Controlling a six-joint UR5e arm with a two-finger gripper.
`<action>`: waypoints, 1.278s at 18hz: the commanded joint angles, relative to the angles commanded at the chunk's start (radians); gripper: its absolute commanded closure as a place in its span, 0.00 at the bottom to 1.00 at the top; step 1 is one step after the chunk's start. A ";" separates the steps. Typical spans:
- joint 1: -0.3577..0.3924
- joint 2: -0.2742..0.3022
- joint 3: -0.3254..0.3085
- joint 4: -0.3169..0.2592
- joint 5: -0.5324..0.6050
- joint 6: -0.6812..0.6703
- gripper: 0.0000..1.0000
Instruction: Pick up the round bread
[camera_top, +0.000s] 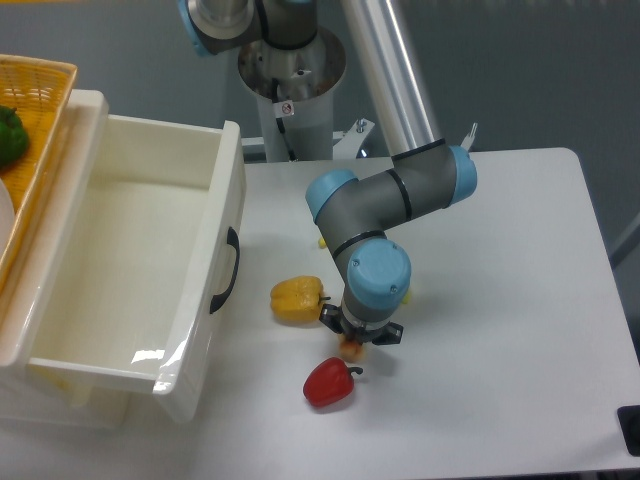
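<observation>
The round bread (351, 348) is a small orange-tan bun with some paler spots, and only a little part of it can be seen, because the arm's wrist covers most of it from above. It is low at the white table, in the front middle area, and I cannot tell if it touches the surface. It is between 2 peppers, the yellow one just to its left and the red one just in front of it.
</observation>
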 joint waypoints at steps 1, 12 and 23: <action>0.003 0.009 0.008 -0.002 0.000 0.000 0.82; 0.003 0.120 0.022 -0.005 -0.020 0.159 0.80; 0.043 0.302 0.014 -0.257 -0.060 0.431 0.80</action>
